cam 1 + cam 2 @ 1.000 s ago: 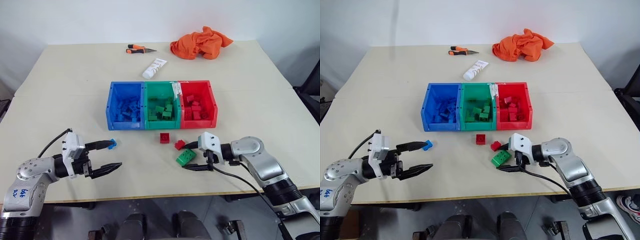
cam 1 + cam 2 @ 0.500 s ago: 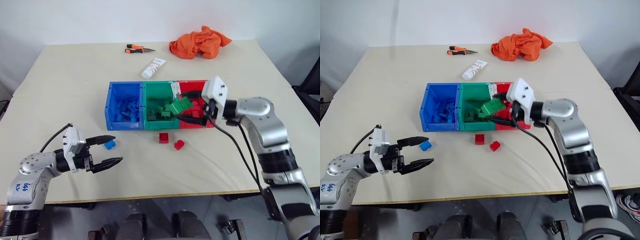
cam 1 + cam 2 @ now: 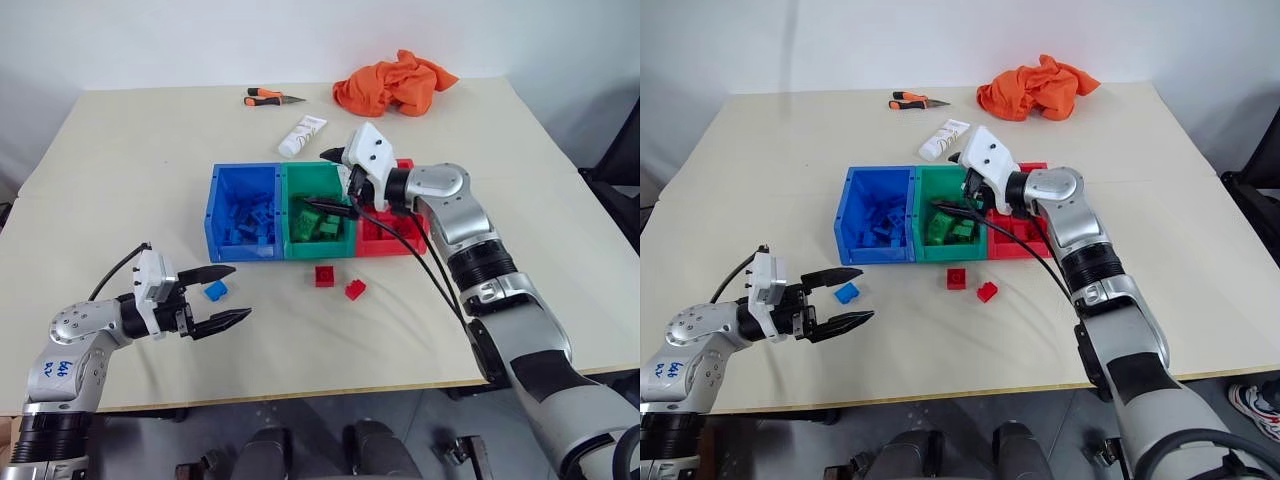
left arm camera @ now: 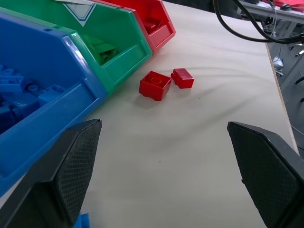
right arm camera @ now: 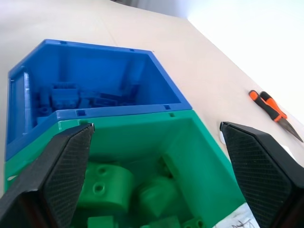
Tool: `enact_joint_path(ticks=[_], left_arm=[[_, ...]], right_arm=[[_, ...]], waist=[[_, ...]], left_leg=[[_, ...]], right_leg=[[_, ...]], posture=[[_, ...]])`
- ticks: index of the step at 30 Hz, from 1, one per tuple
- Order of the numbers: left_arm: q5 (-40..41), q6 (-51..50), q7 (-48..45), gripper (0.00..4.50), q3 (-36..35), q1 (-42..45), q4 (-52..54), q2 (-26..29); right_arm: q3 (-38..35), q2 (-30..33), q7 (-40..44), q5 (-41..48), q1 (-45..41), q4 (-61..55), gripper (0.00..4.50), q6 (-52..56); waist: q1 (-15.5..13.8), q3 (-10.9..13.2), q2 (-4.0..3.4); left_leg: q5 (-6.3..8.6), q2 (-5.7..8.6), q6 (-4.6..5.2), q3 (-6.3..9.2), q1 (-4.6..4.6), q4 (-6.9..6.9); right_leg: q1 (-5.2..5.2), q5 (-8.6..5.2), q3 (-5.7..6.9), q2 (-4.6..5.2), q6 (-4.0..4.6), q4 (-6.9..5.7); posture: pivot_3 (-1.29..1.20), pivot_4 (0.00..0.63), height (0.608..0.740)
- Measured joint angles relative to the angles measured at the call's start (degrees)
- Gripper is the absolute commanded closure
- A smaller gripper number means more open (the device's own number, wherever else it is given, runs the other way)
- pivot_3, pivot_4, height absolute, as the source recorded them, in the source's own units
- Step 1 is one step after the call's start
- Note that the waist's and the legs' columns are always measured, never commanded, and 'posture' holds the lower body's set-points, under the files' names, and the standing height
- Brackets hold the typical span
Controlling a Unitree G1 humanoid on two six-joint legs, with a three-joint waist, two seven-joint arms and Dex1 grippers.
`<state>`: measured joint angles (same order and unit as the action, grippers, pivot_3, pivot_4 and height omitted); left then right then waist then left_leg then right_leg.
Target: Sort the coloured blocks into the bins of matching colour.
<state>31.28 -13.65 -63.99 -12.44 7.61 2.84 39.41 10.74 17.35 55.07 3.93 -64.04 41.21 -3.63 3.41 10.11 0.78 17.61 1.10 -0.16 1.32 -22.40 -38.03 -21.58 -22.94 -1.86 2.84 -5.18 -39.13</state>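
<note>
The three joined bins stand mid-table: blue (image 3: 240,250), green (image 3: 320,247), red (image 3: 395,246), each holding several blocks of its colour. My right gripper (image 3: 328,180) hovers open over the green bin with nothing between its fingers. A large green block (image 5: 102,190) lies inside that bin below it. Two red blocks (image 3: 324,275) (image 3: 355,290) sit on the table in front of the bins. Near the front left, a small blue block (image 3: 214,291) lies on the table beside the far finger of my open, empty left gripper (image 3: 236,292).
At the back of the table lie an orange cloth (image 3: 395,82), an orange-handled tool (image 3: 270,97) and a white tube (image 3: 304,135). The table's front edge runs beneath my left arm.
My right gripper lifted the green block from the table front, carried it back and left over the green bin, and let it go; it is now empty. The left gripper has moved slightly.
</note>
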Motion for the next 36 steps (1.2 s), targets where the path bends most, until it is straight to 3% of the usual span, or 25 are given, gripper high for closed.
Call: enact_joint_path(ticks=[4, 9, 15, 18, 23, 30, 36], left_arm=[[-0.07, 0.87, -0.92, 0.00, -0.30, 0.07, -1.82, 0.38], [-1.45, 5.06, -2.23, 0.00, -1.25, 0.71, -5.94, 1.32], [-2.72, 8.17, -1.98, 0.00, -1.13, 2.67, -8.90, 1.16], [-2.65, 10.35, -1.82, 0.00, -3.70, 2.87, -11.56, 1.22], [-2.48, 10.83, -7.63, 0.00, -4.04, 1.81, -12.96, 3.27], [-2.82, 12.43, -14.92, 0.00, -3.78, 0.58, -17.97, 5.96], [-3.24, 12.57, -15.24, 0.00, -3.59, 1.22, -19.14, 5.96]], right_arm=[[-0.46, 3.85, 3.86, 1.68, 4.76, -7.99, 0.03, 2.20], [-3.32, 15.61, 11.93, 9.44, 19.63, -30.28, 0.03, 15.50], [-10.18, 28.39, 13.91, 16.56, 38.20, -49.39, 0.03, 29.25], [-16.99, 33.71, 13.18, 18.60, 51.09, -54.15, 0.03, 34.21], [-24.05, 36.79, 12.73, 19.70, 61.30, -56.48, 0.03, 35.59], [-28.90, 38.74, 12.45, 19.48, 64.85, -53.88, 0.03, 33.93], [-27.15, 38.47, 11.46, 19.48, 62.41, -53.73, 0.03, 33.37]], waist=[[-0.31, 0.00, 0.00], [-1.33, 0.00, 0.00], [-1.90, 0.01, -0.02], [-2.24, 0.01, -0.01], [-1.52, 0.01, -0.01], [-1.83, 0.01, -0.01], [-1.78, 0.01, -0.01]], left_leg=[[0.00, 0.00, 0.00, 0.04, -0.02, 0.00], [0.04, 0.02, 0.05, 0.08, -0.13, -0.03], [0.06, 0.00, 0.07, 0.03, -0.07, 0.03], [0.09, 0.03, 0.14, 0.03, -0.10, 0.01], [0.10, -0.02, 0.16, -0.16, 0.08, 0.04], [0.18, -0.01, 0.32, -0.17, 0.10, 0.04], [0.24, -0.01, 0.43, -0.17, 0.10, 0.04]], right_leg=[[0.01, 0.00, 0.04, 0.02, 0.00, 0.03], [0.03, 0.00, 0.06, 0.05, 0.00, 0.26], [0.08, 0.00, 0.02, 0.04, 0.00, 0.40], [0.16, 0.00, 0.01, 0.06, 0.00, 0.55], [0.22, 0.00, -0.09, 0.03, 0.00, 0.50], [0.25, 0.00, -0.11, 0.06, 0.01, 0.53], [0.25, 0.00, -0.10, 0.07, 0.00, 0.52]], posture=[[0.00, 0.150, 0.740], [0.00, 0.150, 0.740], [0.00, 0.150, 0.740], [0.00, 0.150, 0.740], [0.00, 0.150, 0.740], [0.00, 0.150, 0.740], [0.00, 0.150, 0.740]])
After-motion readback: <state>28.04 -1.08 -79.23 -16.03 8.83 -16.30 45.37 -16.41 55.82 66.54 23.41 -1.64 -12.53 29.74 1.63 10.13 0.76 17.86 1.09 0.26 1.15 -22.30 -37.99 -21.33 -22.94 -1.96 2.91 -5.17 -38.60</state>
